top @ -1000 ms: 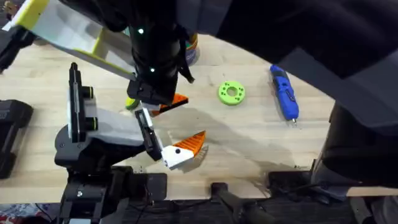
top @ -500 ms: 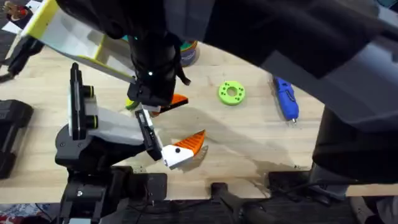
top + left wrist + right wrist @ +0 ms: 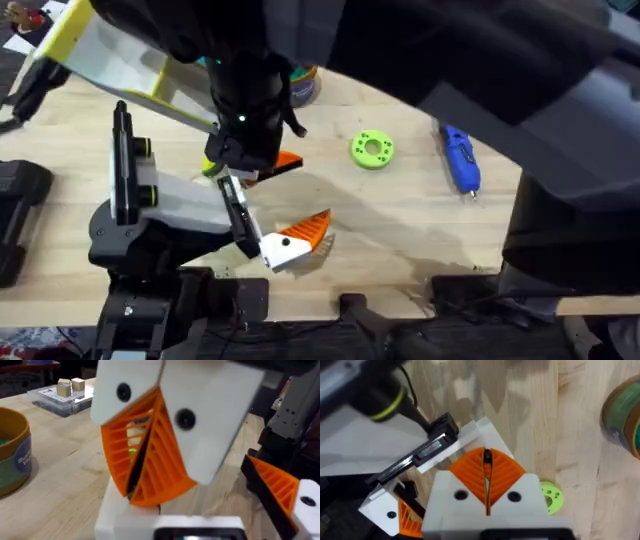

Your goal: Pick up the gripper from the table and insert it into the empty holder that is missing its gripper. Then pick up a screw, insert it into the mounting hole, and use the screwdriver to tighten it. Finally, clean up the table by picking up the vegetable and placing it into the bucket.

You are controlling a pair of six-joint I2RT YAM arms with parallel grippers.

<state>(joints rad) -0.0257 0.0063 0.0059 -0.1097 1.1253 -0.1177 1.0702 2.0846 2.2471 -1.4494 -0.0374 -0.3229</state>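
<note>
I see the gripper (image 3: 297, 240) seated on the holder (image 3: 238, 218); left jaws open, right jaws together, both empty; screw, vegetable remain.

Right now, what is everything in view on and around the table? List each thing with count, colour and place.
gripper: one, white base with orange ribbed tip, near table edge, at the holder's end.
holder: one, black bracket on the pale grey body at left.
screwdriver: one, blue, far right of table.
green ring: one, bright green, centre right.
tub: one, yellow-rimmed, far side of table.
clear tray: one, holding small blocks.
left gripper: white and orange, pads wide apart.
right gripper: white and orange, pads together, above the holder.
</note>
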